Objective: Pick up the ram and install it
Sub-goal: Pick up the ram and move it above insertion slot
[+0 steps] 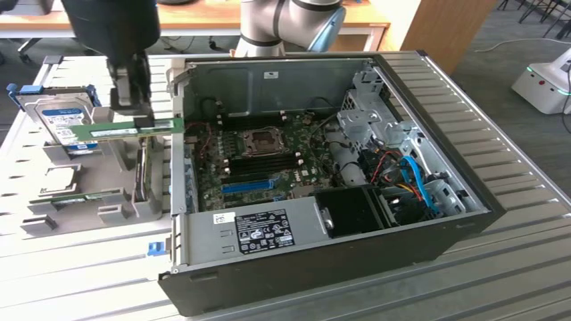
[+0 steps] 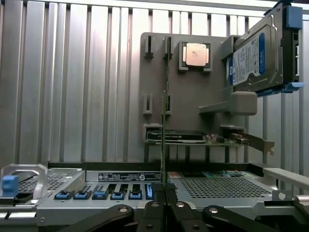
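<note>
My gripper (image 1: 143,120) is clamped almost shut on the ram (image 1: 107,132), gripping its upper edge, I judge to leave the lower edge free. The ram hangs level just outside the open computer case (image 1: 357,261), above the grey parts rack (image 1: 98,214). A ribbed metal table (image 1: 517,281) carries the case, with a wooden desk (image 1: 205,23) beyond it.

Ram (image 1: 125,130) above holder (image 1: 111,214), beside case (image 1: 267,80)

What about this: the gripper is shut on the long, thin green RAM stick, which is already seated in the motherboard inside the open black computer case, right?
Not seated. The gripper is shut on the green RAM stick, but the exterior view shows the stick held in the air outside the black computer case, above the grey parts holder.
</note>
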Robot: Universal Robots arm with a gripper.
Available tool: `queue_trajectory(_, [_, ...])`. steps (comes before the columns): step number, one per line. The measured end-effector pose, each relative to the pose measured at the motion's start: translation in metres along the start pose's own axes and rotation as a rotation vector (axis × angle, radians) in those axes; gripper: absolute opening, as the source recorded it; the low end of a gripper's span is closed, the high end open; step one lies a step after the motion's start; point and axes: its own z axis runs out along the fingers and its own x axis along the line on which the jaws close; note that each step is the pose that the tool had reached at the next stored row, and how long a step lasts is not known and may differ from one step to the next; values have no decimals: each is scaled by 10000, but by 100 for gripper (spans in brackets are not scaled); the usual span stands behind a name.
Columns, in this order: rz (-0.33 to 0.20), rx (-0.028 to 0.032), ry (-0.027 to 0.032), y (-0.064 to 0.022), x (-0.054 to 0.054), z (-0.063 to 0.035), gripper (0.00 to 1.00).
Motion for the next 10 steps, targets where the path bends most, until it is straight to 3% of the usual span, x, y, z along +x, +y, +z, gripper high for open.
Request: queue_trajectory(10, [3,-22,0,-270,0,-14,12])
